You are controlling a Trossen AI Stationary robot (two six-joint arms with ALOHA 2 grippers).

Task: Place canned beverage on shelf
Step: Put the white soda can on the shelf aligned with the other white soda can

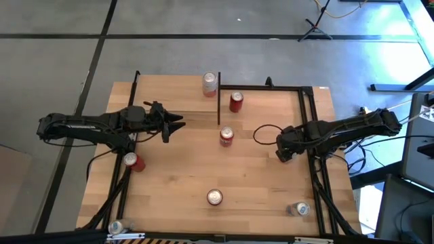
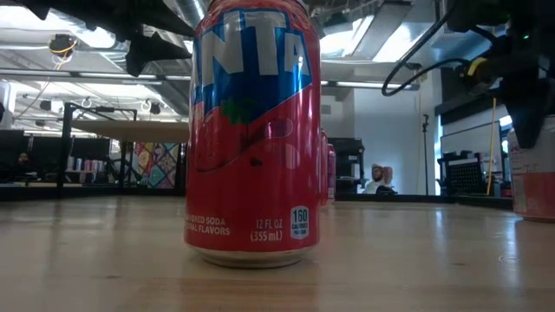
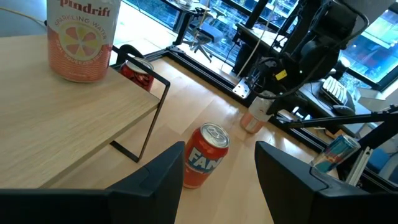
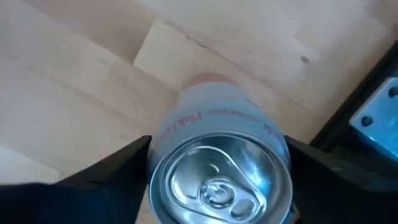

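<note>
Worktop (image 1: 176, 176), shelf (image 1: 264, 102) at far side, one pale grapefruit can (image 1: 235, 102) already on it. Right hand (image 4: 219, 168) sits over a pale can (image 4: 219, 165) near the worktop's right edge; fingers either side of it, cannot tell whether they touch. Risk: an off-centre squeeze could tip or skid the can toward the edge rail. Left hand (image 3: 217, 171) hovers part-open, empty, facing a Fanta can (image 3: 205, 155) just beside the shelf.

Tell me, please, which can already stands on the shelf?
The pale grapefruit sparkling-water can stands alone on the shelf; the others sit on the table.
</note>
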